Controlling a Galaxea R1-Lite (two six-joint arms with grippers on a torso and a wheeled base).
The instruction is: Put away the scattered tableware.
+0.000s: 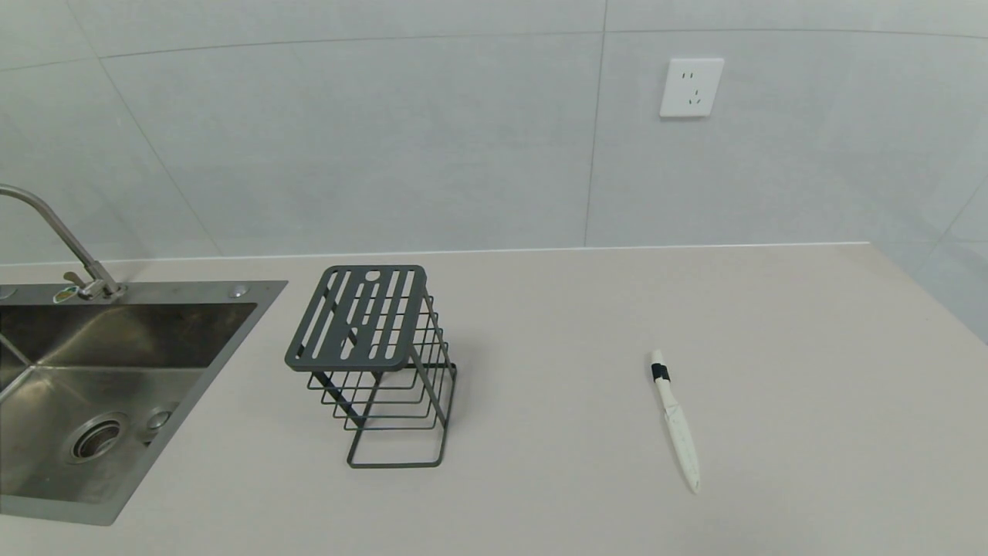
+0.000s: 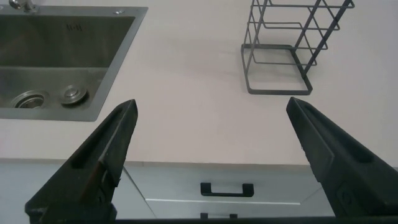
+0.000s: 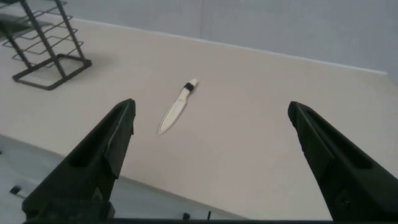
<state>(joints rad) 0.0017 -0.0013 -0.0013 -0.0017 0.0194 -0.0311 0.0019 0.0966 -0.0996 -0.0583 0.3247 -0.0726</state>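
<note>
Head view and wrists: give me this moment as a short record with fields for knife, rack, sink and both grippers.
knife: flat on the counter, right of the rack, apart from it
rack: upright between sink and knife, no tableware seen in it
sink: set in the counter, left of the rack
left gripper: open, holds nothing, over the counter's front edge
right gripper: open, holds nothing, knife ahead of it
task state: knife not yet picked up
</note>
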